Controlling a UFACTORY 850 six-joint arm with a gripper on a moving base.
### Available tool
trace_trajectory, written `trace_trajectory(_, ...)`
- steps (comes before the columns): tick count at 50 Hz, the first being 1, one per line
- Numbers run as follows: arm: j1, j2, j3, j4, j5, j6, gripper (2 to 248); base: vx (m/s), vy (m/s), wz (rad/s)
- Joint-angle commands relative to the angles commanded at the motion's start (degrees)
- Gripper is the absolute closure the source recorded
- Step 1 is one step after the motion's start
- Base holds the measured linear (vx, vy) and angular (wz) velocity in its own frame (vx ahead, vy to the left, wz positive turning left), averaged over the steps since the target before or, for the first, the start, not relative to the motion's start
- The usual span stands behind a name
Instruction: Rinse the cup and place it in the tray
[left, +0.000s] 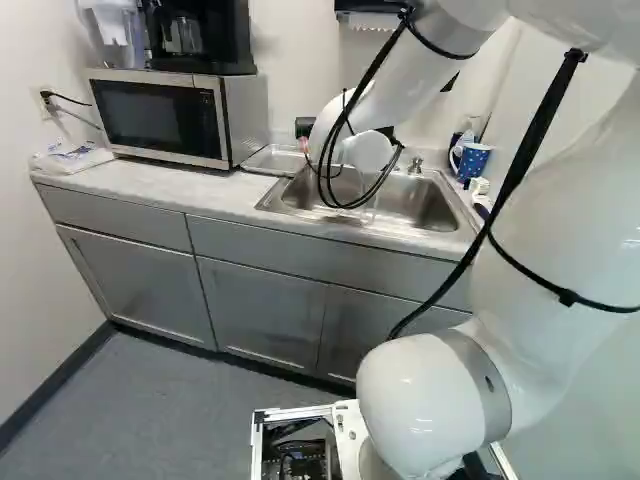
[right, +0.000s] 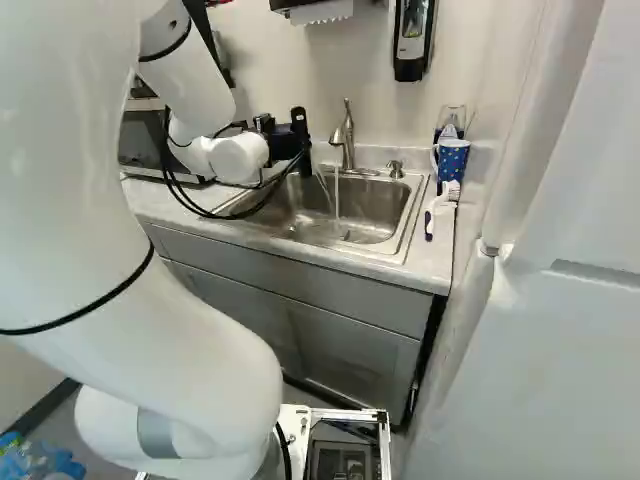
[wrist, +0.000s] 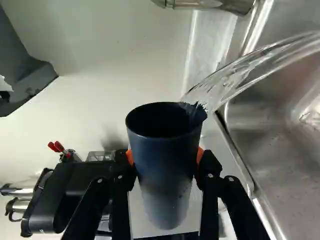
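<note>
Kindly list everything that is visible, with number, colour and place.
cup: one, dark blue, in gripper
water: two streams, clear, over sink
faucet: one, silver, behind sink
sink: one, silver, in counter
counter: one, pale, under microwave
tray: one, silver, beside sink
mug: one, blue, beside sink
brush: one, white, near mug
microwave: one, silver, on counter
coffee maker: one, black, on microwave
pitcher: one, clear, on microwave
bag: one, white, on counter
dispensers: two, black, on wall
pump: one, silver, behind sink
cabinets: several, grey, under counter
arm: one, white, over counter
gripper: one, black, around cup
</note>
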Motion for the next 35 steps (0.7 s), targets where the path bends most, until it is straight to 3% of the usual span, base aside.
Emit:
trace_trajectory(32,0.00,0.00,0.00,0.00,0.00,19.27,124,0.000,0.000,0.000)
trace_trajectory(35,0.00,0.00,0.00,0.00,0.00,19.27,124,0.000,0.000,0.000)
